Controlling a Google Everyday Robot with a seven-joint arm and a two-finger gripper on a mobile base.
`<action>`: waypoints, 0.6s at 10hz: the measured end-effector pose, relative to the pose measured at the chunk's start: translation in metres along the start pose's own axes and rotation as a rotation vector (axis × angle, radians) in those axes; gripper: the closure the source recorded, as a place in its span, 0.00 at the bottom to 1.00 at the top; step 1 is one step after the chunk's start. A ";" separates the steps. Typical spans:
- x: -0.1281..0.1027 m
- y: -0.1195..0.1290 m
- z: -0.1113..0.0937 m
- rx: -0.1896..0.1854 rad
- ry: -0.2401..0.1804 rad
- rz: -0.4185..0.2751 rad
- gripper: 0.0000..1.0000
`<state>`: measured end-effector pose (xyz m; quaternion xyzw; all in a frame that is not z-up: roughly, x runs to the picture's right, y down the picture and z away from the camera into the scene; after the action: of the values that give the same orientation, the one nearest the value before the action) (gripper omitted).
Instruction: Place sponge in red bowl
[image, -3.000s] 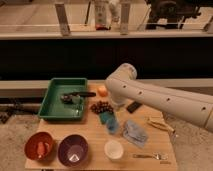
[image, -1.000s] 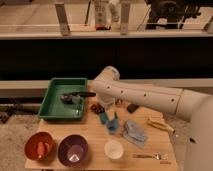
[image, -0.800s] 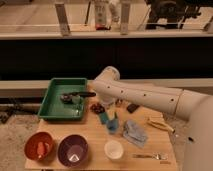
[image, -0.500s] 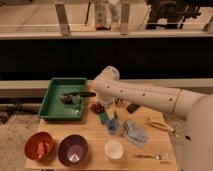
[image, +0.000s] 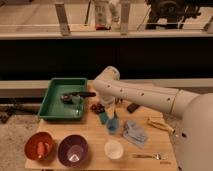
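Note:
The red bowl (image: 40, 146) stands at the front left corner of the wooden table (image: 95, 131), with something orange in it. The sponge (image: 110, 123) looks like a small blue-teal block in the middle of the table. My gripper (image: 109, 114) hangs from the white arm (image: 135, 95), which reaches in from the right. The gripper partly hides the sponge. I cannot tell whether it touches the sponge.
A purple bowl (image: 73, 150) stands next to the red bowl and a white cup (image: 114, 149) right of that. A green tray (image: 62, 100) with a brush is at the back left. A blue cloth (image: 134, 131), a yellow item (image: 157, 123) and a spoon (image: 150, 156) lie to the right.
Since three seconds ago the arm's elbow has swung left and the gripper has come down. Over the last second almost nothing has moved.

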<state>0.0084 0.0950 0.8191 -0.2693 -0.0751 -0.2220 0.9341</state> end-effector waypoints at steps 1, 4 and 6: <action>0.000 -0.001 0.002 -0.001 -0.002 0.000 0.20; 0.001 -0.004 0.008 -0.004 -0.009 0.008 0.20; 0.002 -0.006 0.012 -0.003 -0.018 0.020 0.20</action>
<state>0.0072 0.0961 0.8320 -0.2734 -0.0803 -0.2106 0.9351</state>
